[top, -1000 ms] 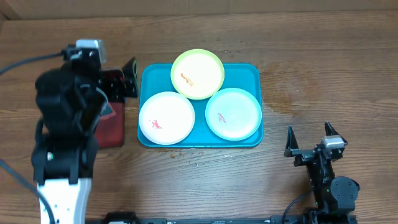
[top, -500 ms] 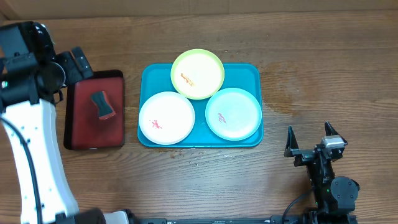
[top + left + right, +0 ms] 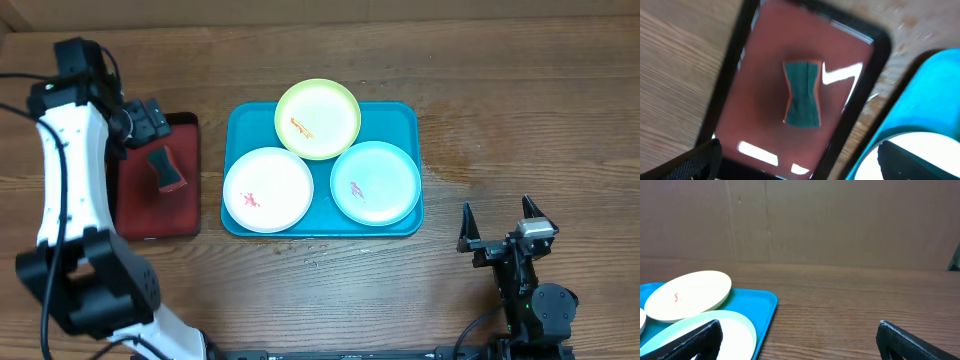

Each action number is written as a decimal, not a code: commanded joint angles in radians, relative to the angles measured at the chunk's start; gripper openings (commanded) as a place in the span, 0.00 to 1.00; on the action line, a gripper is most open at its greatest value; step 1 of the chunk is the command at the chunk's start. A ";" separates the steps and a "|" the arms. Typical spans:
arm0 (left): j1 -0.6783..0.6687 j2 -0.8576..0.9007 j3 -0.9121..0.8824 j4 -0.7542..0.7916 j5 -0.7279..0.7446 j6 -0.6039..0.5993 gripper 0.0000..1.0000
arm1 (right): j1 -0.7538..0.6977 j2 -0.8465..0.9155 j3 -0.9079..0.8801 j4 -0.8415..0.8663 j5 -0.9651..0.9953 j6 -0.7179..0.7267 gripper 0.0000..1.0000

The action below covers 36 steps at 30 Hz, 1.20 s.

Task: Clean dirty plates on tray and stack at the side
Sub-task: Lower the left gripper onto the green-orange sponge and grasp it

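My left arm (image 3: 68, 170) hides the dark red tray's (image 3: 185, 215) left edge. The left gripper (image 3: 152, 120) hovers over it near the sponge (image 3: 166, 170), fingers wide. The right gripper (image 3: 497, 225) sits spread, well apart. Three smeared plates (image 3: 268, 189) lie on the turquoise tray (image 3: 405, 115).

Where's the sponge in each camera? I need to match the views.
Overhead: sponge on the dark red tray, left of the turquoise tray.
Left wrist: sponge at centre; turquoise tray at right.
Right wrist: no sponge; turquoise tray lower left, the shared landmark.
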 commanded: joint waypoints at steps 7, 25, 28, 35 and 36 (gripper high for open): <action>0.008 0.169 0.020 -0.026 -0.012 -0.021 1.00 | 0.005 -0.010 -0.010 0.005 0.006 0.003 1.00; 0.007 0.336 0.017 -0.055 0.014 -0.021 1.00 | 0.005 -0.010 -0.010 0.005 0.006 0.003 1.00; 0.007 0.337 0.014 -0.056 0.018 -0.021 1.00 | 0.005 -0.010 -0.010 0.005 0.006 0.003 1.00; 0.006 0.337 0.013 -0.055 0.018 -0.022 0.96 | 0.005 -0.010 -0.010 0.005 0.006 0.003 1.00; 0.006 0.337 0.012 -0.051 0.018 -0.022 0.96 | 0.005 -0.010 -0.010 0.005 0.006 0.003 1.00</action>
